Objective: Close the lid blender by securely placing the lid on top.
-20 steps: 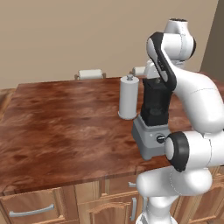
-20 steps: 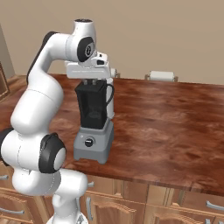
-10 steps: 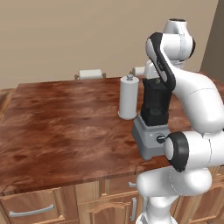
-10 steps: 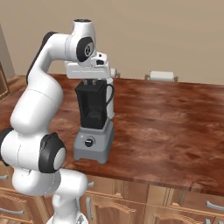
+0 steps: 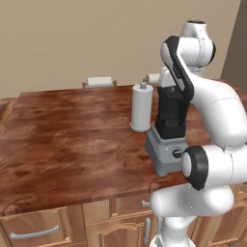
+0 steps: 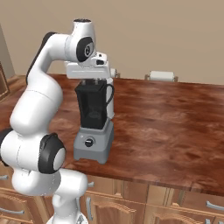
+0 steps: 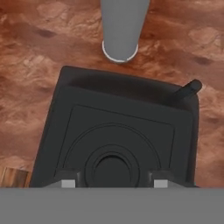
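Left base view: the arm arches up and bends down over the blender [image 5: 169, 130] on the wooden counter [image 5: 72, 140], beside a white cylinder [image 5: 142, 107].

Right base view: the hand sits level, just above the jar.

Hand view: the lid [image 7: 118, 135] fills the frame below the gripper [image 7: 113, 183]; finger spread unclear.

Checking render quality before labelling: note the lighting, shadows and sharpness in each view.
Left base view: even, soft light, faint shadow beside the blender on the table. Right base view: sharp, no glare. Hand view: the black lid reads flat and dim, edges slightly soft.
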You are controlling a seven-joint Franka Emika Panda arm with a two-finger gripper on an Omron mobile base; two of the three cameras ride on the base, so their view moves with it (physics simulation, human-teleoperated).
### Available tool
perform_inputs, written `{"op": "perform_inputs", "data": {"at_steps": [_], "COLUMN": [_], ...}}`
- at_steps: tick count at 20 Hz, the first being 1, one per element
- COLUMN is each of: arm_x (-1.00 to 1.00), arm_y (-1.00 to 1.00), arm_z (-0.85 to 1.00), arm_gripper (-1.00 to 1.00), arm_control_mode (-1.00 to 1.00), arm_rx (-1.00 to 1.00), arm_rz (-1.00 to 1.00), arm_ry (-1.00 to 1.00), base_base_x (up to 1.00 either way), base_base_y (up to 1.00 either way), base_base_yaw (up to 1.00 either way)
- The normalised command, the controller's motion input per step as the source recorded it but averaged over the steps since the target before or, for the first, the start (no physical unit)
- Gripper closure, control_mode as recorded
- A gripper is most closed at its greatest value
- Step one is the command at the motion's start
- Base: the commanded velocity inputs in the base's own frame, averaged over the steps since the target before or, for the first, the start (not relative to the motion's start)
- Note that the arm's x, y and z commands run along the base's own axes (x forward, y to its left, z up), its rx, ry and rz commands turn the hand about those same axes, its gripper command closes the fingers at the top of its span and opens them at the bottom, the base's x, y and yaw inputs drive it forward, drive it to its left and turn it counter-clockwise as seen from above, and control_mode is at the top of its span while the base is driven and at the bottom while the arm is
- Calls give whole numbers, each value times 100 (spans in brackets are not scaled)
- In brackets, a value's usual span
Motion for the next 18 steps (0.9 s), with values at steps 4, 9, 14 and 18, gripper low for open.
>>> {"op": "perform_inputs", "data": {"at_steps": [4,9,14,18], "arm_x": [-1,-7,-49,-85], "arm_y": [0,0,2,12], "arm_z": [-3,0,4,13], "arm_gripper": [-100,-100,-100,-100], "arm_control_mode": [-100,-100,-100,-100], "arm_rx": [0,0,0,0], "arm_rz": [0,0,0,0], "arm_ry": [-5,-7,-21,-30], "base_base_x": [0,0,0,0], "base_base_y": [0,0,0,0], "base_base_yaw": [0,0,0,0]}}
